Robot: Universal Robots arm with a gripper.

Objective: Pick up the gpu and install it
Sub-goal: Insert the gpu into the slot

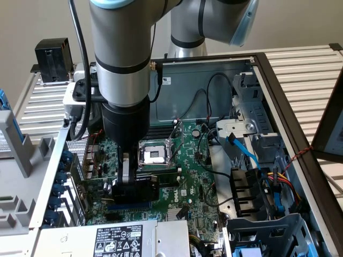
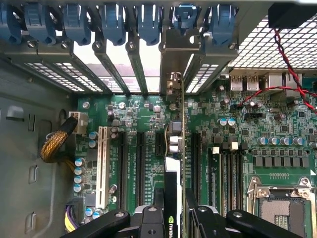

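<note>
gpu (image 2: 171, 196) stands on edge over the motherboard (image 2: 143, 114), in line w/ the long dark expansion slots (image 2: 138, 163). Its silvery bracket (image 2: 174, 54) is up at the rear slot openings, among the blue clips (image 2: 114, 25).

Room is tight. Slot covers sit close on both sides of the bracket, small capacitors just beside the card, and the case wall (image 2: 29, 163) lies beyond the slots. In the exterior view the cpu socket (image 1: 154, 152) is just beside the card, the psu box (image 1: 118, 238) is near, and the drive cage (image 1: 268, 230) & cables are well apart toward the exterior view's right.

The gripper (image 2: 173, 215) grasps the gpu around its middle, one finger on each face, hanging straight down from the arm.

Card's lower edge is hidden, so can't tell if it's in a slot or just above. Arm blocks the card's middle in the exterior view.
</note>
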